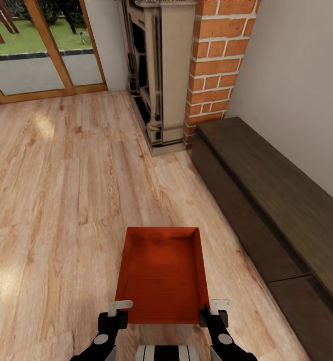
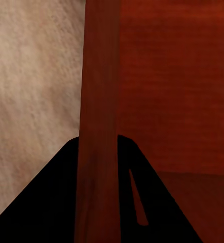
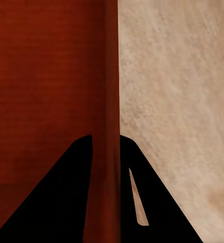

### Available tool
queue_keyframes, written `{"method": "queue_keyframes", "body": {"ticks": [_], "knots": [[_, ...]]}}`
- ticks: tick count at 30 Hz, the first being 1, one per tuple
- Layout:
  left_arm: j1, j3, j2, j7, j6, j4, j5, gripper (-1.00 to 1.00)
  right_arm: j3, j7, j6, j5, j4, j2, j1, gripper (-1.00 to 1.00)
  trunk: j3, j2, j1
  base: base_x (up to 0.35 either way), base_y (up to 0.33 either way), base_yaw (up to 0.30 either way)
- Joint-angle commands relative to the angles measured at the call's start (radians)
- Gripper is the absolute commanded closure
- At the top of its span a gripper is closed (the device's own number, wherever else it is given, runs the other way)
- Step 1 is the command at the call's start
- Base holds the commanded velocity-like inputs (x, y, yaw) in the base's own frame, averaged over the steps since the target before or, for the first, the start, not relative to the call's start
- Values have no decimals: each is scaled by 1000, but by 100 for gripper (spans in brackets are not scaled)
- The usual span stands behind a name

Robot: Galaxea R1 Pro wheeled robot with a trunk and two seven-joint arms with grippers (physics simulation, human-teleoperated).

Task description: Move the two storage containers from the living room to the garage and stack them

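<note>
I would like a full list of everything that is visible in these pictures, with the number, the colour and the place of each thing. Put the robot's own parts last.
orange-red rectangular storage container: one, orange-red, open top, held in front of the robot, a gripper on each side wall.
light wood-plank floor: one, pale brown, under the container and across the room.
brick fireplace: one, red brick column with a beige and black surround, ahead at the wall.
dark wooden low bench: one, dark brown, along the right wall.
glass door with wooden frame: one, brown frame, far left, green lawn behind it.
left gripper: one, black and white, shut on the container's left wall.
right gripper: one, black and white, shut on the container's right wall.
</note>
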Motion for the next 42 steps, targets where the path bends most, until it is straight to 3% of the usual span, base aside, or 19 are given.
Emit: {"method": "queue_keyframes", "body": {"ticks": [1, 42], "knots": [[0, -8, 2, 13, -5, 10, 15, 100, -1, -6, -4, 7, -3, -1, -1, 100, 3, 7, -4, 0, 0, 0], [0, -8, 4, 13, -5, 11, 15, 100, -1, -6, -4, 6, -3, -1, -1, 100, 131, 294, -161, 0, 0, 0]]}}
